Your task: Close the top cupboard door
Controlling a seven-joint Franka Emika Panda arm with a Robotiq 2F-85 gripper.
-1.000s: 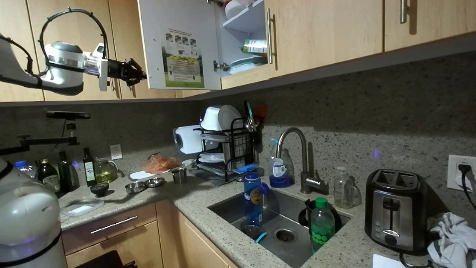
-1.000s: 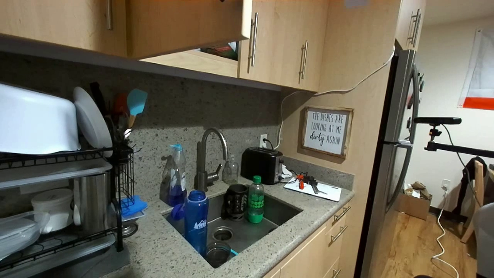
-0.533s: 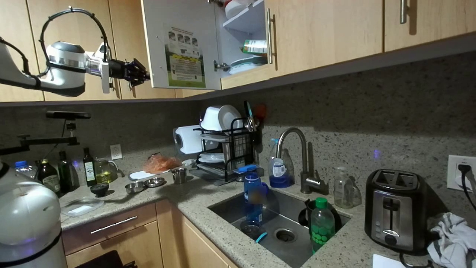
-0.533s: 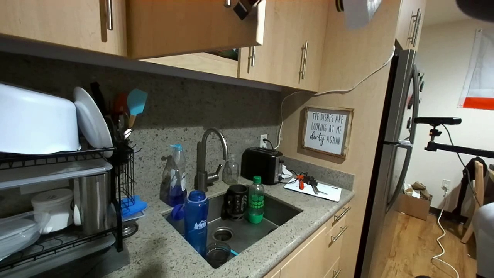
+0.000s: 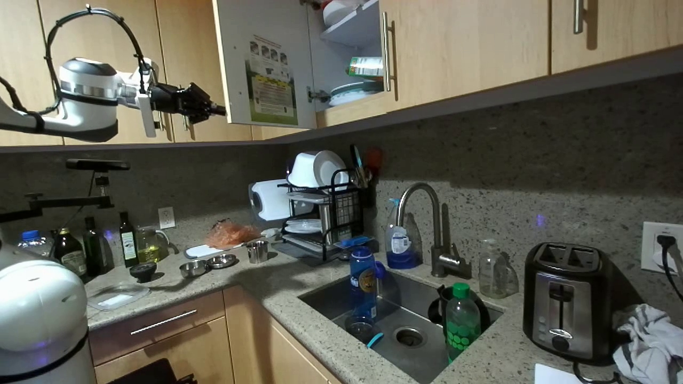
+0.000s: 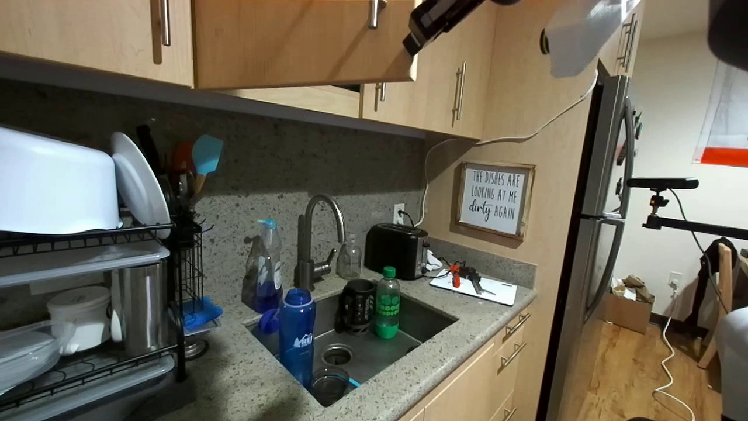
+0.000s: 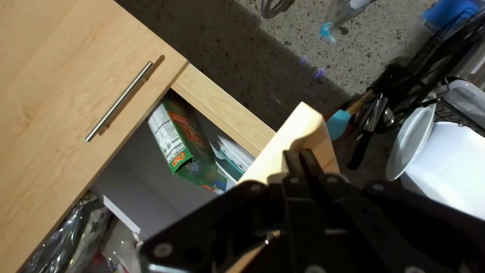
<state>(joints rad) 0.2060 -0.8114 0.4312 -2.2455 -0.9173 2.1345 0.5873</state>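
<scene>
The top cupboard door stands partly open. In an exterior view its pale inner face (image 5: 236,72) shows, with papers and a greenish picture on it. In an exterior view its wood front (image 6: 292,47) shows, with a silver bar handle (image 6: 374,14). In the wrist view its free edge and lower corner (image 7: 301,121) are just ahead of the fingertips. My gripper (image 7: 299,155) is shut, fingers together with nothing between them. In both exterior views the gripper (image 5: 220,110) is on the front side, its tips (image 6: 412,44) touching or almost touching the door near its free edge.
The neighbouring closed door (image 5: 464,48) has a bar handle. Inside the cupboard are a green box (image 7: 197,151) and plates (image 5: 355,92). Below are a dish rack (image 5: 336,213), the sink (image 5: 392,341), a faucet (image 6: 318,234) and a toaster (image 6: 397,250).
The door has swung partway toward its cabinet, its free edge moving right in both exterior views. The gripper has followed beside that edge and come into view, with more of the handle showing.
</scene>
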